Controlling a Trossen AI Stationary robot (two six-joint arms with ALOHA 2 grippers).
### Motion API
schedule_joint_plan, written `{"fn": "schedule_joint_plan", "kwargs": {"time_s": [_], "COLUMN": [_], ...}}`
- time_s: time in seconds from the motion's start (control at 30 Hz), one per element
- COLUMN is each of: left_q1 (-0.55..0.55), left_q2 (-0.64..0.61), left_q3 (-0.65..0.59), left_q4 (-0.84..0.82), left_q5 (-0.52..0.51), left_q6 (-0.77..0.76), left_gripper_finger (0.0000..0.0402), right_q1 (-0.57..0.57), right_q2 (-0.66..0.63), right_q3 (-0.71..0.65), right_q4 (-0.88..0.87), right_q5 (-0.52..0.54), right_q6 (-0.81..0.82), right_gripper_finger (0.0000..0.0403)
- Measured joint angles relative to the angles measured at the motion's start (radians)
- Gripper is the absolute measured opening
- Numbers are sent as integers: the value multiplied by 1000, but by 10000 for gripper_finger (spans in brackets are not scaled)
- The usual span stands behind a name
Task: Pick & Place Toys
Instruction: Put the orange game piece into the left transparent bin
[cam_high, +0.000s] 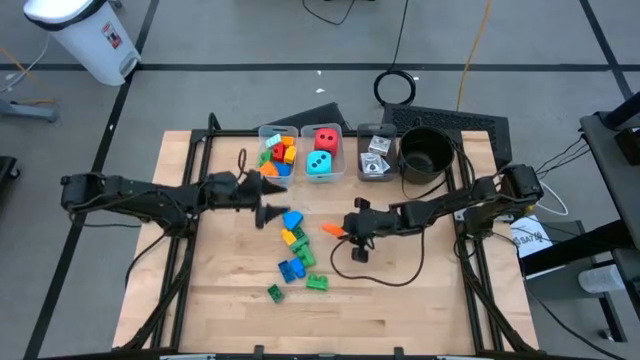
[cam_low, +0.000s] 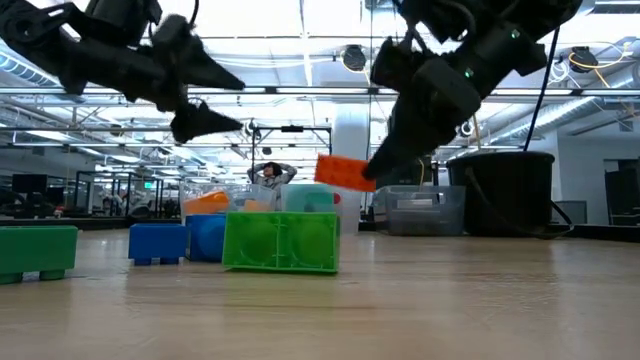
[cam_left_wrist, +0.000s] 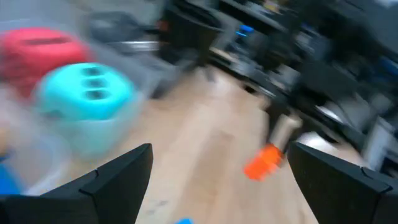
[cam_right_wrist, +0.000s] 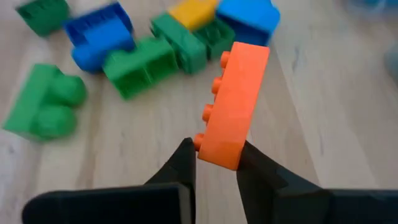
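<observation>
Right wrist view: right pincer (cam_right_wrist: 214, 163) grips an orange brick (cam_right_wrist: 233, 102); left pincer (cam_left_wrist: 217, 180) open.

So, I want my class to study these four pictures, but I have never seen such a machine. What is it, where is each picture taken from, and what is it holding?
It is a robot with two dark arms at a wooden table. One picture looks down from above, one looks level across the tabletop, and two come from cameras on the wrists. The right gripper is shut on an orange brick, lifted off the table. The left gripper hangs open, empty, near the clear bins. Loose bricks lie in the middle; a round black pot stands beside the bins.
</observation>
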Motion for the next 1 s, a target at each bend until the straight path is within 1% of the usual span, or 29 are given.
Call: {"fn": "schedule_joint_plan", "kwargs": {"time_s": [0.03, 0.1, 0.17, 0.27, 0.37, 0.43, 0.6, 0.8, 1.0], "left_q1": [-22, -73, -126, -191, -237, -261, -289, -292, -291], "left_q2": [0, 0, 1, 32, 89, 145, 282, 431, 516], "left_q3": [0, 0, 0, 0, 2, 9, 88, 203, 314], "left_q4": [8, 12, 12, 52, 164, 218, 238, 234, 121], "left_q5": [27, 45, 30, -20, -32, -32, -22, 64, 62], "left_q6": [30, 88, 140, 203, 297, 353, 419, 445, 444], "left_gripper_finger": [379, 379, 379, 379, 379, 379, 379, 379, 379], "right_q1": [4, 13, 25, 46, 59, 64, 64, 64, 64], "right_q2": [-6, -9, -9, -8, 0, 2, 1, 1, 1], "right_q3": [0, 0, 0, 0, 0, 0, 0, 0, 0], "right_q4": [12, 61, 119, 205, 265, 269, 272, 269, 270], "right_q5": [0, -1, -2, -3, -3, -3, -1, -1, 0], "right_q6": [-11, -30, -60, -124, -171, -176, -179, -179, -195], "right_gripper_finger": [54, 55, 55, 56, 56, 56, 56, 56, 55]}}
